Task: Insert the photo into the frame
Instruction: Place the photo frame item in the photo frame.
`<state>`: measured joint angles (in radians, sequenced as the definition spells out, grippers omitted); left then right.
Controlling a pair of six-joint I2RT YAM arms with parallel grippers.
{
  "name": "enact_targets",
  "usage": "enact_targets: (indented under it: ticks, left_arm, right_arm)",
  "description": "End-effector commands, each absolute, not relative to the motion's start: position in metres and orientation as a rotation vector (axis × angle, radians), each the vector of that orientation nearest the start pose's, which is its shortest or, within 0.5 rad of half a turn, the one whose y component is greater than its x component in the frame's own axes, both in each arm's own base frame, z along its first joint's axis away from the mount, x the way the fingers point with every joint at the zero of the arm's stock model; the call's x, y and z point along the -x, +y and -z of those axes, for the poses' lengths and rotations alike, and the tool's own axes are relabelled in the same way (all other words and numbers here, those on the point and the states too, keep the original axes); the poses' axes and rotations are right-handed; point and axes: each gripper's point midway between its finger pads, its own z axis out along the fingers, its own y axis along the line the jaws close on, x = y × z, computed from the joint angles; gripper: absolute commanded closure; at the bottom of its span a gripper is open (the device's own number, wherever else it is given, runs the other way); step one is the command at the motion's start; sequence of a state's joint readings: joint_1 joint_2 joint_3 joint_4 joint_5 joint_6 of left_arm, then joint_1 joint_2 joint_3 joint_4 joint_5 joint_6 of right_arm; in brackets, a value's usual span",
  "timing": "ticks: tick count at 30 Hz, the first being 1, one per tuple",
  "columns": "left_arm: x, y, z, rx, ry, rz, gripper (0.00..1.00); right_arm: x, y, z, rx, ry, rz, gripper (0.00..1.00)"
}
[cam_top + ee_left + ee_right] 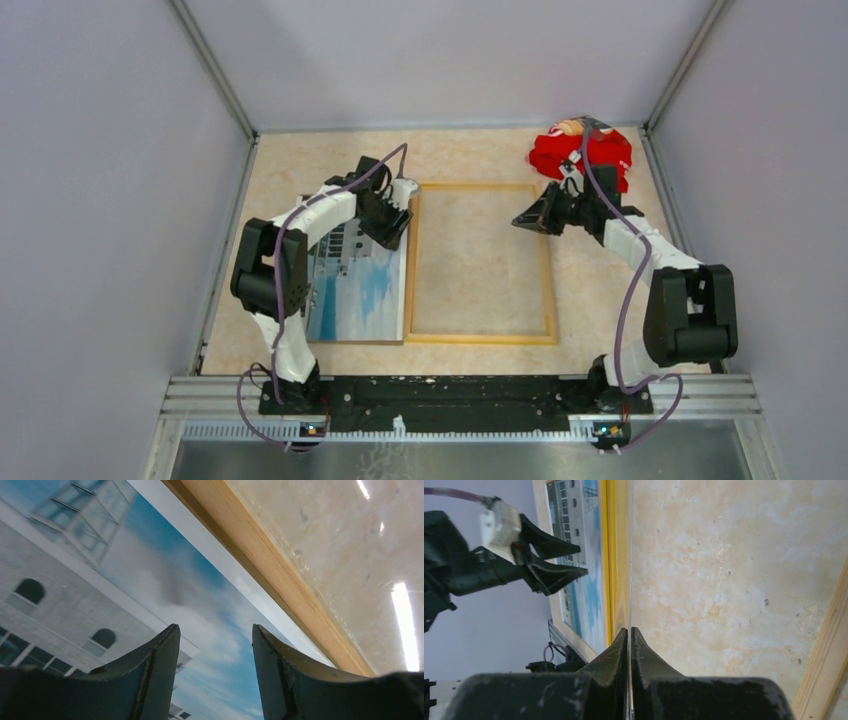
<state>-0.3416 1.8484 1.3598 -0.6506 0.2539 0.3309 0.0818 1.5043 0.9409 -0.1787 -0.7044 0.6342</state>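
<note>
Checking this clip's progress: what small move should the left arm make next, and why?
Probably lower the left gripper and close on the edge of the photo. Its jaws stand open just above the print, which lies outside the frame, beside its left rail; the right gripper is shut.

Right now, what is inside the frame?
Only speckled tabletop shows inside the frame. The photo lies outside, along its left side. The right gripper hides a bit near the far right edge.
</note>
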Motion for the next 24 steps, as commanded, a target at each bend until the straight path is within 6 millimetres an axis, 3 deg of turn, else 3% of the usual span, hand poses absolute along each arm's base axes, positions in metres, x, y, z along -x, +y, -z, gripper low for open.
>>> enact_targets:
  ticks: [1,9,15,18,24]
  left_arm:
    - [-0.368,-0.173,-0.057,-0.955,2.482,0.360,0.40]
    - [-0.359,-0.186,-0.054,-0.981,2.491,0.441,0.60]
    - [-0.357,-0.193,-0.046,-0.987,2.526,0.475,0.69]
    - [-0.357,-0.197,-0.044,-0.984,2.545,0.485,0.78]
    - [-0.357,-0.210,-0.043,-1.024,2.530,0.451,0.80]
  right_arm:
    - [-0.350,0.162,-0.185,-0.208,2.217,-1.192,1.00]
    - [-0.331,0.167,-0.199,-0.153,2.148,-1.248,1.00]
    - [-0.316,0.168,-0.196,-0.107,2.129,-1.267,1.00]
    - [-0.311,0.165,-0.191,-0.115,2.153,-1.242,1.00]
    - [-0.302,0.158,-0.183,-0.158,2.180,-1.177,1.00]
